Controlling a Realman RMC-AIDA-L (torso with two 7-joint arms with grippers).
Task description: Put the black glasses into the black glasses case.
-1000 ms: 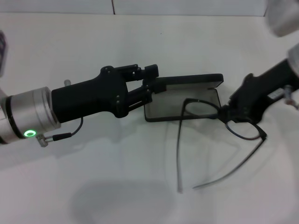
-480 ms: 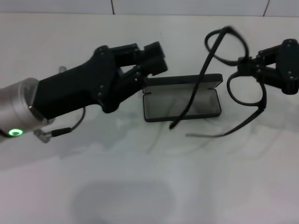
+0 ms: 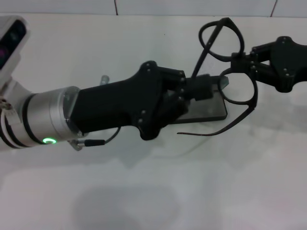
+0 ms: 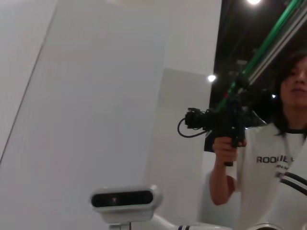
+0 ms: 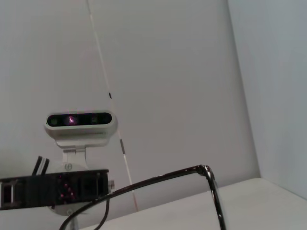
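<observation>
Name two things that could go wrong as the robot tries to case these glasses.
The temple arms of the black glasses are spread open, so they may not fit the black glasses case. The left gripper overlaps one temple above the case and could snag it while the right gripper holds the frame.

partial dark lettering "ROO" on person's shirt [image 4: 271,160], rest cut off

white table [image 3: 144,191]; open black glasses case [image 3: 213,109] lying on it.
</observation>
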